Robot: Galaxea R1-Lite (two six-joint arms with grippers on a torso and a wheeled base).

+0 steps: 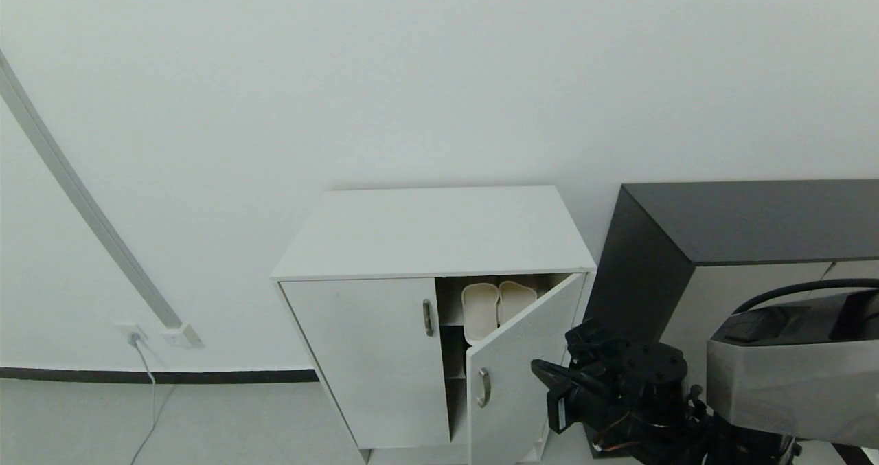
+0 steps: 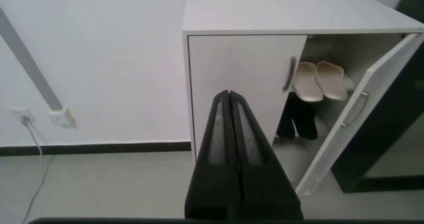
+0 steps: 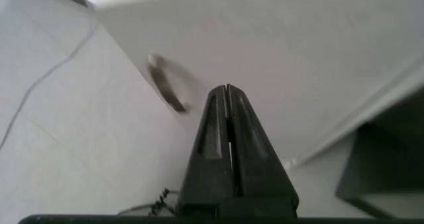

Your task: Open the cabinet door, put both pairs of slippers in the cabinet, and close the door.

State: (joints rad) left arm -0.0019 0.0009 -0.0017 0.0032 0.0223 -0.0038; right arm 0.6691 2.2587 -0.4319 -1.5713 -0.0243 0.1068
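Note:
The white cabinet (image 1: pixel 432 231) stands against the wall with its left door (image 1: pixel 371 355) closed and its right door (image 1: pixel 522 369) swung partly open. A beige pair of slippers (image 1: pixel 498 305) lies on the upper shelf, also seen as the beige pair (image 2: pixel 319 79) in the left wrist view. A dark pair of slippers (image 2: pixel 298 123) stands on the shelf below. My right gripper (image 3: pixel 227 90) is shut and empty, close to the outer face of the open door, beside its handle (image 3: pixel 165 85). My left gripper (image 2: pixel 228 95) is shut and empty, held back from the cabinet, facing the closed door.
A dark cabinet (image 1: pixel 755 218) stands right next to the white one, just behind the open door. A wall socket with a cable (image 1: pixel 134 336) and a slanted conduit (image 1: pixel 82 197) are on the left. Bare floor lies in front of the left door.

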